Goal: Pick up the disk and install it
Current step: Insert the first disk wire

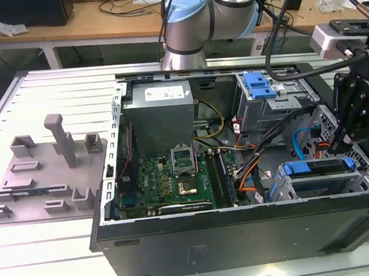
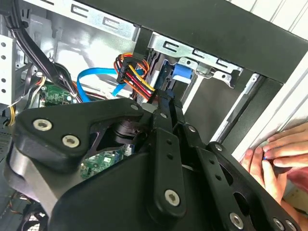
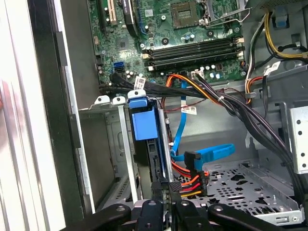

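- While I hung over the open computer case (image 1: 243,235) on the counter (image 1: 47,267), my pincer (image 3: 166,199) reached down into the drive cage (image 3: 122,144) at the exterior view's right.
- Its fingers were drawn narrow and, as far as I could judge, were closed on the near end of the disk (image 3: 151,144).
- The disk was inside the case, slotted between the metal rails of that cage, not lying out on the counter.
- By my reckoning the picking up was done and the installing was far along. The blue bracket sat down in the bay, but I had not let go.
- Whether the disk was pushed fully home I could not tell.
- A blue data cable (image 3: 207,154) and a plug with coloured wires (image 3: 190,182) lay just beside the disk's near end. I could not make out whether either was connected.
- The disk stood on its thin edge, so I saw it from above as a narrow strip.
- Its long axis ran along the exterior view's left-right line, with the blue tab end towards the green motherboard (image 3: 183,29) and away from my pincer.
- A person's hand (image 2: 276,154) rested at the outer side of the case.
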Tool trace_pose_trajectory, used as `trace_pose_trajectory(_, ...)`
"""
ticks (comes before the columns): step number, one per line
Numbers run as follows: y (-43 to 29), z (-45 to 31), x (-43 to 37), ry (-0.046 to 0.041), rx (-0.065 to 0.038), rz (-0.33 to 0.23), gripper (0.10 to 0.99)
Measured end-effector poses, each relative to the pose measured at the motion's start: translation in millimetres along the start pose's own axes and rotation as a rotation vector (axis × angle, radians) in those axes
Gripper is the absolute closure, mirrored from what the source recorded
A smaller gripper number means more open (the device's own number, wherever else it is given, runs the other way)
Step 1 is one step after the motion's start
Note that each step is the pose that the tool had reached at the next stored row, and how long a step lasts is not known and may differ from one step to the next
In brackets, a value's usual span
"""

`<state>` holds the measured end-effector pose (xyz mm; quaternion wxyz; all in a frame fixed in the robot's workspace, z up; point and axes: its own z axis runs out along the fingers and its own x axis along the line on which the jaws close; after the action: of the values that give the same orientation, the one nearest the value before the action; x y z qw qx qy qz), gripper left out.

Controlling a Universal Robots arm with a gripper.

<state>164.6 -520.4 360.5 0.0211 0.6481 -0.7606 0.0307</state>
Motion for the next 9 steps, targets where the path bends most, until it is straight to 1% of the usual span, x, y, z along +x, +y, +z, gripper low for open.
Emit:
trace_pose_trajectory(2,0.0,0.2,-0.1,-0.0003,0.0,-0.002,0.922)
trace_pose_trajectory(4,0.0,0.1,-0.2,-0.0009,0.004,-0.044,0.922)
trace_pose_trajectory(9,0.8,0.3,0.2,-0.001,0.005,-0.046,0.922)
